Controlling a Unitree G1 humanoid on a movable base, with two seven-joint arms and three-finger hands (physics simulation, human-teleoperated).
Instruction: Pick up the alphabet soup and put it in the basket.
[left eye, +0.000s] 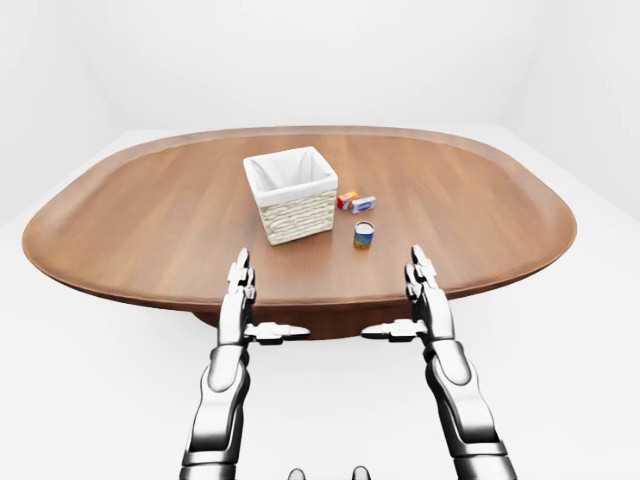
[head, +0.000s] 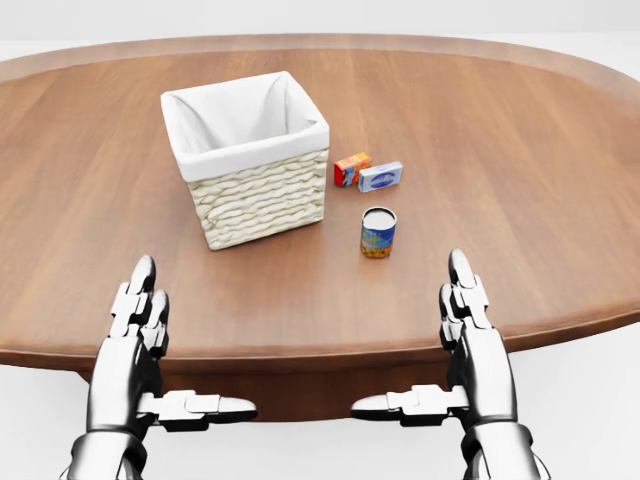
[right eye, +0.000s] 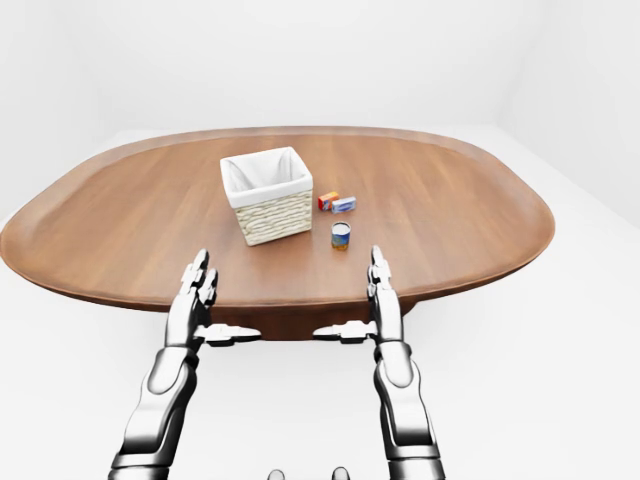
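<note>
The alphabet soup can (head: 378, 232), blue and yellow with a pale lid, stands upright on the wooden table (head: 520, 180), just right of the white-lined wicker basket (head: 250, 160). Both hands hover at the table's near edge in the head view, fingers straight and thumbs pointing inward. My left hand (head: 150, 350) is open below the basket, far from the can. My right hand (head: 455, 345) is open below and right of the can, apart from it, holding nothing.
Two small boxes lie above the can in the head view, an orange one (head: 352, 169) and a blue-white one (head: 381, 176), close to the basket's right side. The oval table's rim (left eye: 300, 300) runs under my hands, nearer than my fingertips. White floor and walls surround it.
</note>
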